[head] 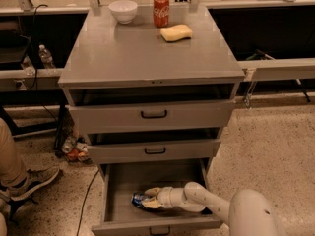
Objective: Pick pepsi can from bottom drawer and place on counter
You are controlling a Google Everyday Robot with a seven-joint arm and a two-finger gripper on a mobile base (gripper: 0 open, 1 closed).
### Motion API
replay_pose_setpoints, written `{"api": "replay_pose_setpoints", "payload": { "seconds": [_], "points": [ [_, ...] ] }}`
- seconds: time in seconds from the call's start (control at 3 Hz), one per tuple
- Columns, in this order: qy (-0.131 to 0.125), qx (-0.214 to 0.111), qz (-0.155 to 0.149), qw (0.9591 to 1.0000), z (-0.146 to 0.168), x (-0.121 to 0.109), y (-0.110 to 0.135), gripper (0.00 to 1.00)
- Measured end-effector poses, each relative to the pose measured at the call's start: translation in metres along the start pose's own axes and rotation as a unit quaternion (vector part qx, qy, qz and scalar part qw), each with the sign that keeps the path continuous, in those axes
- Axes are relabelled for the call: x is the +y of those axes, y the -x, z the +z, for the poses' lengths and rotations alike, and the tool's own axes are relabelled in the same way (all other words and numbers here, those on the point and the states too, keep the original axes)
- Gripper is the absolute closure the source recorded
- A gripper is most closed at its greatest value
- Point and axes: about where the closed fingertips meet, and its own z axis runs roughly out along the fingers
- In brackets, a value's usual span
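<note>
The bottom drawer (114, 205) stands pulled open, with its front edge at the lower frame edge. The pepsi can (139, 199), blue, lies on its side on the drawer floor. My gripper (149, 198) reaches into the drawer from the right on its white arm, its pale fingers on either side of the can's right end. The counter (147, 53) is the grey top of the cabinet, above the three drawers.
On the counter stand a white bowl (123, 11), a red Coca-Cola can (161, 10) and a yellow sponge (176, 32). The two upper drawers (153, 114) are slightly open. A person's leg and shoe (27, 181) are at the left. Bottles (74, 148) lie on the floor.
</note>
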Motion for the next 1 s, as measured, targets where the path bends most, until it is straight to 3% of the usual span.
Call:
{"api": "replay_pose_setpoints", "payload": {
  "seconds": [0.33, 0.67, 1.0],
  "points": [
    [-0.001, -0.004, -0.011, 0.9999, -0.0011, 0.0001, 0.0056, 0.98],
    [0.006, -0.006, -0.016, 0.9998, 0.0018, -0.0013, 0.0079, 0.80],
    [0.012, -0.007, -0.015, 0.9998, 0.0041, -0.0023, 0.0078, 0.57]
  ]
}}
